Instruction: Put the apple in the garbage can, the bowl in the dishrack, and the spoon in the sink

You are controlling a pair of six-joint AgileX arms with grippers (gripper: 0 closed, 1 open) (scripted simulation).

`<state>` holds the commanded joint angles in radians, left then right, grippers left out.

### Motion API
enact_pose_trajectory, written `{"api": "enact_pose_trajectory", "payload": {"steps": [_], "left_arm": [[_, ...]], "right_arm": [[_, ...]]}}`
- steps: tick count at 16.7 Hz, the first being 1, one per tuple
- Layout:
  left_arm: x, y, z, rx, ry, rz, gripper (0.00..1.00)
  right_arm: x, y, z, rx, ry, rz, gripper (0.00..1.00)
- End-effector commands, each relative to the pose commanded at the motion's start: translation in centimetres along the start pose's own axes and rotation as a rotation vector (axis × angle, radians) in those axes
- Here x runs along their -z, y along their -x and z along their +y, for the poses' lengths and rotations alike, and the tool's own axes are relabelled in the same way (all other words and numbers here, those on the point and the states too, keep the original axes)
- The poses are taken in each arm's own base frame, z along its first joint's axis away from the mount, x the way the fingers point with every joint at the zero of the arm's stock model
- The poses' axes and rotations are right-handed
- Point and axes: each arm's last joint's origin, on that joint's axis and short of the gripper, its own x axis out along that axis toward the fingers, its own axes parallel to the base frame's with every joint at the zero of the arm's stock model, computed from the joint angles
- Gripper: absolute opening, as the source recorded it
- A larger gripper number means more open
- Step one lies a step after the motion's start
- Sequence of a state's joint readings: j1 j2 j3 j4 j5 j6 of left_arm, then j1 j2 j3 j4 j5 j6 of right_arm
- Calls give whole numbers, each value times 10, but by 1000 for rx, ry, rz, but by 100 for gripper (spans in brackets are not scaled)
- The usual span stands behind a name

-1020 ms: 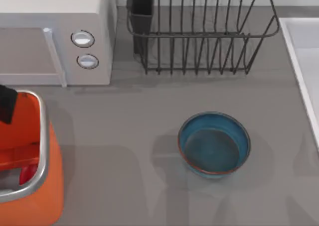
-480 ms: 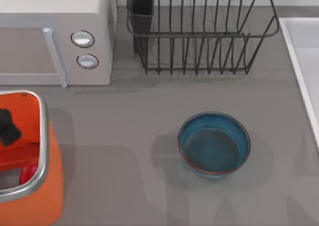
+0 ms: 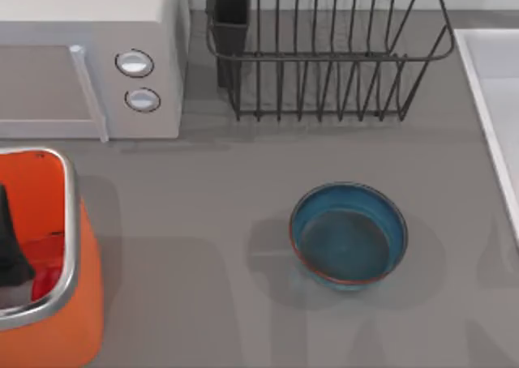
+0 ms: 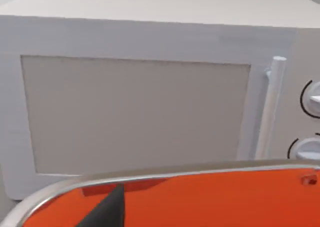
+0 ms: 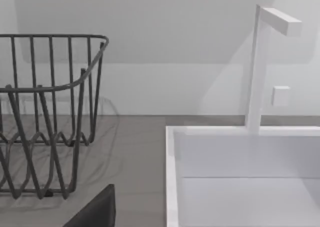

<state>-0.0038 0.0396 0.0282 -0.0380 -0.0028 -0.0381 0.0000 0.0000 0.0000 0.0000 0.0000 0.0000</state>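
Note:
The red apple (image 3: 45, 283) lies inside the orange garbage can (image 3: 71, 222) at the table's front left. My left gripper (image 3: 10, 250) hangs over the can's opening at the left edge, just beside the apple and apart from it. In the left wrist view the can's silver rim (image 4: 175, 171) sits below the microwave door. The blue bowl (image 3: 349, 234) stands upright on the table, right of centre. Behind it is the dark wire dishrack (image 3: 324, 60). The pale sink (image 3: 495, 100) lies along the right edge. My right gripper (image 5: 95, 212) faces the sink (image 5: 240, 177) and the dishrack (image 5: 45, 112). The spoon is out of view.
A white microwave (image 3: 89, 60) with two round knobs stands at the back left, close behind the garbage can; its door (image 4: 135, 117) faces the left wrist camera. A white faucet (image 5: 257, 67) rises at the sink's far rim. Open grey tabletop surrounds the bowl.
My left gripper has slid from the can's far rim toward the table's front, over the can's opening. The apple, bowl and everything else stay put.

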Motion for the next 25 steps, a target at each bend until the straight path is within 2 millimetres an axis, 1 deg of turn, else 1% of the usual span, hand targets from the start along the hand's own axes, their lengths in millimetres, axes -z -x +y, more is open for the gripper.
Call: {"api": "enact_pose_trajectory", "payload": {"steps": [2,9,11,12,15,17,20,22,25], "left_arm": [[3,1,0,0,-35,-46,100],[3,1,0,0,-38,-49,100],[3,1,0,0,-38,-49,100],[3,1,0,0,-38,-49,100],[3,1,0,0,-38,-49,100],[3,1,0,0,-38,-49,100],[3,1,0,0,-38,-49,100],[3,1,0,0,-38,-49,100],[3,1,0,0,-38,-49,100]], "right_arm": [[0,0,0,0,0,0,100],[-2,0,0,-3,-4,9,100],[-11,0,2,-20,-20,53,100],[-19,-1,4,-33,-33,87,100],[-50,-9,11,-82,-76,241,100],[-71,-23,19,-114,-104,395,100],[-95,-59,38,-142,-131,681,100],[-102,-89,55,-142,-135,877,100],[-101,-131,86,-118,-120,1139,100]]}}
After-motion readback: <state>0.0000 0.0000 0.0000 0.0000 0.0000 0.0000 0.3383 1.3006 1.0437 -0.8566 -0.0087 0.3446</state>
